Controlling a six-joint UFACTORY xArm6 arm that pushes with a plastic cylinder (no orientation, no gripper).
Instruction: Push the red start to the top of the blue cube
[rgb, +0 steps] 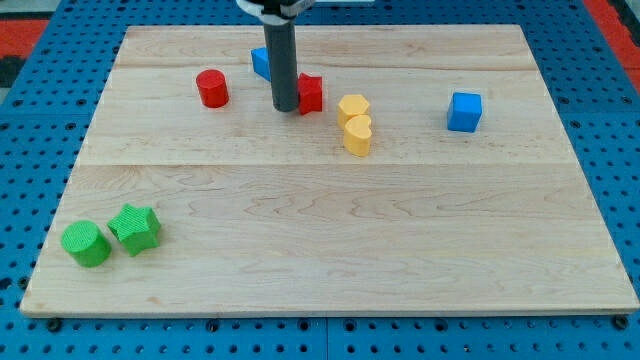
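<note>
Left to right on the table (320, 240): green cylinder (86, 244) and green star (135, 228) at the view's bottom left, touching or nearly so. Red cylinder (212, 88) up top. A blue block (260, 62) partly hidden behind the rod, shape unclear. My tip (285, 108) sits just left of the red star (310, 93), touching it or almost. The tool is a bare rod, no jaws, holds nothing. Two yellow blocks (354, 124) stacked close, right of the star. Blue cube (464, 111) well to the right. Task looks barely begun: star is well apart from the cube, needs pushing right, past the yellows, then above the cube.
</note>
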